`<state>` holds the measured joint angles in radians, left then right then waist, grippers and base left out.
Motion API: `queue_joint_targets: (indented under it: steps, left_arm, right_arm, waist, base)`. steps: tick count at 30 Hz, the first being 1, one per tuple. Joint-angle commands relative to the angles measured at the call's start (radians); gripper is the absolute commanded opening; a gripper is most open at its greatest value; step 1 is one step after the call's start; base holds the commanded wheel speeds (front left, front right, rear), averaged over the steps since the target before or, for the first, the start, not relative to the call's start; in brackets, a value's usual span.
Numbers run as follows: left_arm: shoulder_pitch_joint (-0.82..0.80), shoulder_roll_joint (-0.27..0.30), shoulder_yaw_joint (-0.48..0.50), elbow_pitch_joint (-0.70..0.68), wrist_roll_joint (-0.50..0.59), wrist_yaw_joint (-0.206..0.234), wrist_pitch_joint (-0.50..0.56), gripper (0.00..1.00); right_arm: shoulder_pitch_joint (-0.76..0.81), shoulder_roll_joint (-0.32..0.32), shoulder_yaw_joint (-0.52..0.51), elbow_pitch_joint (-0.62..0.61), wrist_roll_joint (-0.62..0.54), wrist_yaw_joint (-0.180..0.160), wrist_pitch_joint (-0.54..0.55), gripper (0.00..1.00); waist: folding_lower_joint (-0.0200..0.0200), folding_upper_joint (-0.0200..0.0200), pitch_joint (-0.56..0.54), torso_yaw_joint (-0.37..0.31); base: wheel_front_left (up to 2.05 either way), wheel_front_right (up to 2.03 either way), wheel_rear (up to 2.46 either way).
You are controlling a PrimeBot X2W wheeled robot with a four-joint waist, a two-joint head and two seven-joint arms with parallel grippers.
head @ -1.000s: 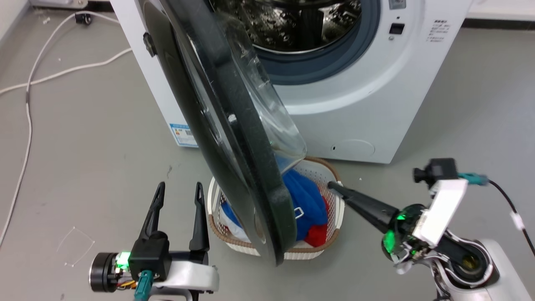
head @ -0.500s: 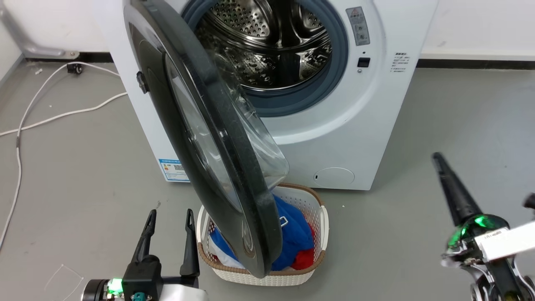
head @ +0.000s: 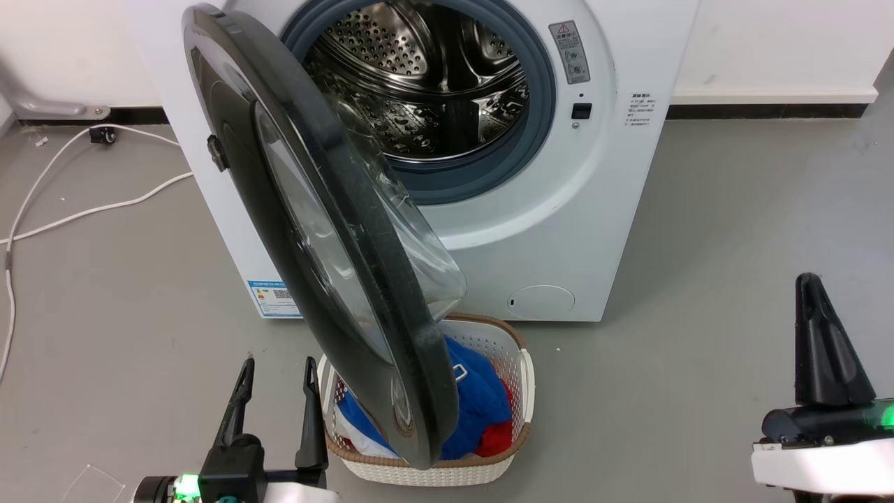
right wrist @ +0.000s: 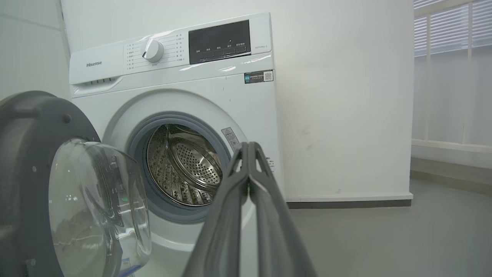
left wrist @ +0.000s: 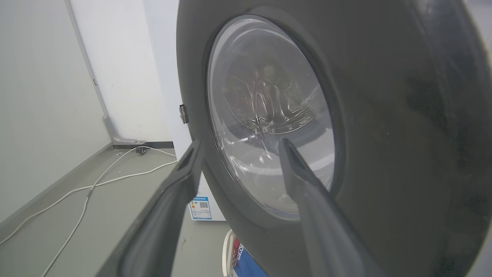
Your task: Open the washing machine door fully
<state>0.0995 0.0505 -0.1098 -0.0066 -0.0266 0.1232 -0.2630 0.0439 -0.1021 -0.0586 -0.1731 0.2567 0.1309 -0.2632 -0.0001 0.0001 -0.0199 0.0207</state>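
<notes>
One basket [head: 426, 476] sits beneath the washing machine door [head: 328, 230].

black round washing machine door [head: 335, 237] swung open, silver washing machine [head: 601, 230] drum exposed

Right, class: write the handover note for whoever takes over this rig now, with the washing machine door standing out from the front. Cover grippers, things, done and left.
Grippers: the left gripper is open and empty, low beside the outer face of the washing machine door; whether it touches cannot be told. The right gripper is shut on nothing, off to the right, apart from the washing machine.
Things: the door is hinged on the left and stands out roughly square to the front, its lower edge over the laundry basket.
Done: unlatched, drum opening uncovered.
Left: probably swing the door further leftward, if the hinge allows.
</notes>
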Motion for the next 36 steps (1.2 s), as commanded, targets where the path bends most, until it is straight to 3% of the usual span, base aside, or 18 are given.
queue_joint_targets:
  steps: [1,6,10,11,13,31,32,33,36]
  left_arm:
    - [0.010,-0.001,0.002,-0.004,0.005,-0.002,-0.003,1.00]
    - [0.012,-0.001,-0.001,-0.002,0.004,-0.002,-0.003,1.00]
    - [0.009,-0.001,-0.003,0.000,0.003,-0.001,-0.003,1.00]
    - [0.008,-0.001,-0.003,0.000,0.002,0.000,-0.003,1.00]
    - [0.008,0.000,-0.003,0.001,0.001,0.003,-0.003,1.00]
    - [0.017,-0.001,0.005,0.007,-0.010,0.004,-0.003,1.00]
    - [0.017,-0.001,0.006,0.008,-0.012,0.005,-0.003,0.39]
    - [0.017,-0.001,0.007,0.010,-0.014,0.006,-0.003,0.00]
    - [0.015,0.000,0.011,0.018,-0.018,0.003,-0.003,0.00]
  right_arm:
    - [0.027,0.003,0.001,-0.026,-0.108,0.000,-0.001,0.00]
    - [0.080,0.040,-0.003,0.008,-0.227,0.000,-0.002,0.00]
    - [0.113,0.050,-0.003,0.071,-0.242,0.000,-0.002,0.00]
    - [0.115,0.052,-0.006,0.079,-0.245,0.000,-0.002,0.29]
    - [0.125,0.053,-0.018,0.099,-0.222,0.000,-0.002,1.00]
    - [0.143,0.054,-0.015,0.139,-0.180,0.000,-0.002,1.00]
    - [0.142,0.054,-0.014,0.140,-0.180,0.000,-0.002,1.00]
    - [0.142,0.054,-0.013,0.142,-0.181,0.000,-0.002,1.00]
    - [0.138,0.054,-0.012,0.144,-0.181,0.000,-0.002,1.00]
  waist:
    - [0.0001,-0.0001,0.000,-0.001]
    - [0.0001,-0.0001,0.000,-0.001]
    - [0.0001,-0.0001,0.000,0.003]
    - [0.0001,-0.0001,0.000,0.005]
    - [0.0001,-0.0001,-0.001,0.008]
    - [0.0001,-0.0001,-0.003,0.016]
    - [0.0001,-0.0001,-0.003,0.016]
    - [0.0001,-0.0001,-0.003,0.016]
    - [0.0001,-0.0001,-0.002,0.017]
  base:
    - [0.00,0.00,0.00]
    - [0.00,0.00,0.00]
    - [0.00,0.00,0.00]
    - [0.00,0.00,0.00]
    - [0.00,0.00,0.00]
    - [0.00,0.00,0.00]
    - [0.00,0.00,0.00]
    - [0.00,0.00,0.00]
    - [0.00,0.00,0.00]
